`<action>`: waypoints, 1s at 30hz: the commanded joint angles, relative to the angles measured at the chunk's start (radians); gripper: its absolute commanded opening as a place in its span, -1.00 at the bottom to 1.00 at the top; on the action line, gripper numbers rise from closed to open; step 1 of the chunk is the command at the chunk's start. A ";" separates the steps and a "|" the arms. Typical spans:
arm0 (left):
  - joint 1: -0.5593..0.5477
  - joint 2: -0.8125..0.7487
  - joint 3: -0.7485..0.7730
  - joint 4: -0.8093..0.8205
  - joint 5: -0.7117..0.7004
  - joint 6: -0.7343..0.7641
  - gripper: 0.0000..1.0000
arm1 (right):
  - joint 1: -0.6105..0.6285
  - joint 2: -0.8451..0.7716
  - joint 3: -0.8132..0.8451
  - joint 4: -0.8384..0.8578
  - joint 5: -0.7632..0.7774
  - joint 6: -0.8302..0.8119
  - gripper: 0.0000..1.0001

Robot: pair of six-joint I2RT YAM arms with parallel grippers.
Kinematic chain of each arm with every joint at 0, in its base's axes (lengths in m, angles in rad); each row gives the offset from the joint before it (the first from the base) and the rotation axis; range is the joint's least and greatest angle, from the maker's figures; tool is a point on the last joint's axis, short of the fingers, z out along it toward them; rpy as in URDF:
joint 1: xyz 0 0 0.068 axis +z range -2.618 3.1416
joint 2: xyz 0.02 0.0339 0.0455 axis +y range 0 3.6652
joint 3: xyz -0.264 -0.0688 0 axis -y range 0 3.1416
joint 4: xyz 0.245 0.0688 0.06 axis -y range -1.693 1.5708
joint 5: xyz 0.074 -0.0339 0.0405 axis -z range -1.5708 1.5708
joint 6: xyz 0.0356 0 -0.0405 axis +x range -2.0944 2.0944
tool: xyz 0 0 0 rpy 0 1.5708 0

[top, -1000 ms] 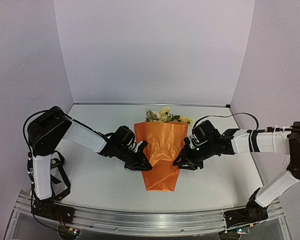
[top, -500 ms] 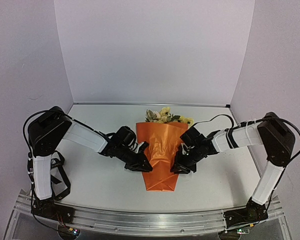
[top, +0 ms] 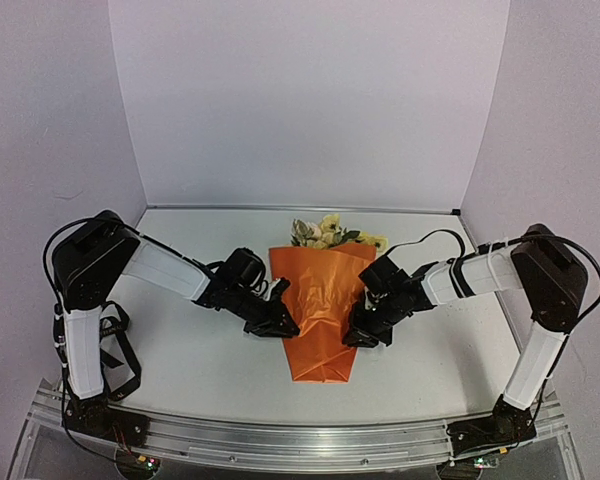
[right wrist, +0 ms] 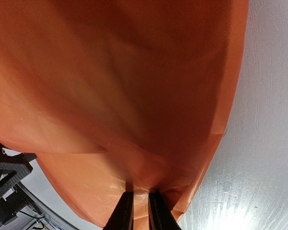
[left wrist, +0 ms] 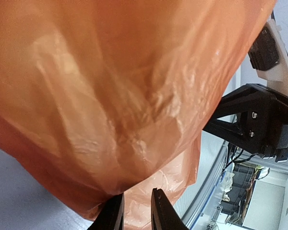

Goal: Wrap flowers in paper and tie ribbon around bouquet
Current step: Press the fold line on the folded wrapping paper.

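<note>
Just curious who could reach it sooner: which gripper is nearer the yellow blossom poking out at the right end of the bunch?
Right. The right gripper pinches the paper's right edge, almost straight below that blossom; the left gripper is at the opposite edge, farther off.

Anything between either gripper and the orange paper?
Nothing visible. The left gripper and the right gripper are both at the paper, on opposite side edges of the cone. The right wrist view shows orange sheet pinched between the fingertips.
</note>
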 commanded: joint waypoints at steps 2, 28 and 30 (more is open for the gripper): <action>0.048 0.000 0.002 0.017 0.000 0.000 -0.57 | -0.004 0.043 -0.025 -0.041 0.067 0.013 -0.72; 0.248 0.250 0.368 -0.103 0.015 0.017 -0.49 | -0.015 0.054 -0.024 -0.061 0.040 0.006 -0.73; 0.271 0.282 0.409 -0.120 0.018 0.025 -0.49 | -0.018 0.053 -0.027 -0.061 0.038 0.005 -0.73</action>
